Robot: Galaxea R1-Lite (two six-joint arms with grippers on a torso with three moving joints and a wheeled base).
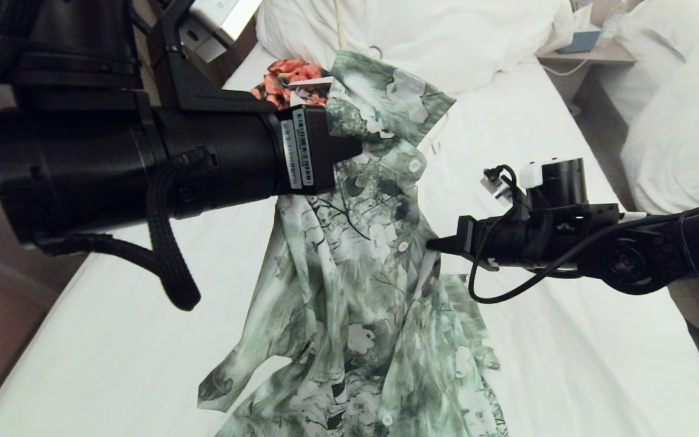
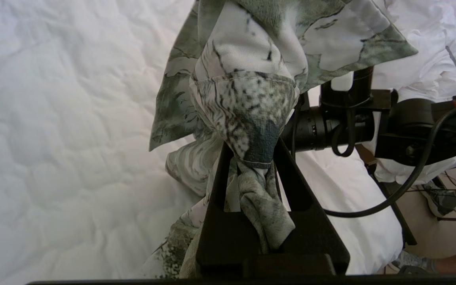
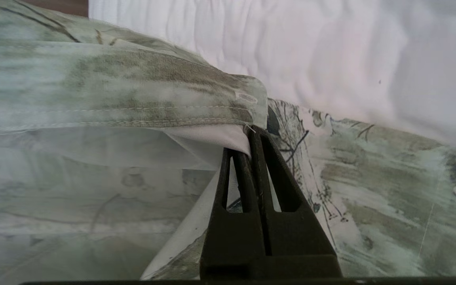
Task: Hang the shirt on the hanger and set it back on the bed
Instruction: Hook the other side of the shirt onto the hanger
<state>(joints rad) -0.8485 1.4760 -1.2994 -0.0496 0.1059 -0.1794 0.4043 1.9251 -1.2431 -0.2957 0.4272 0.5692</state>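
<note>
Shirt [image 1: 361, 285] btwn claws, over bed [image 1: 568, 340]

Soft even light, faint shadows — near fabric blurred

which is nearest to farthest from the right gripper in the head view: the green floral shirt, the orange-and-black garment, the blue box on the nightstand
1. The green-and-white floral shirt: the right gripper is shut on its front edge.
2. The orange-and-black floral garment: up the bed, beyond the left gripper.
3. The blue box: on the nightstand beside the bed's head.
</note>
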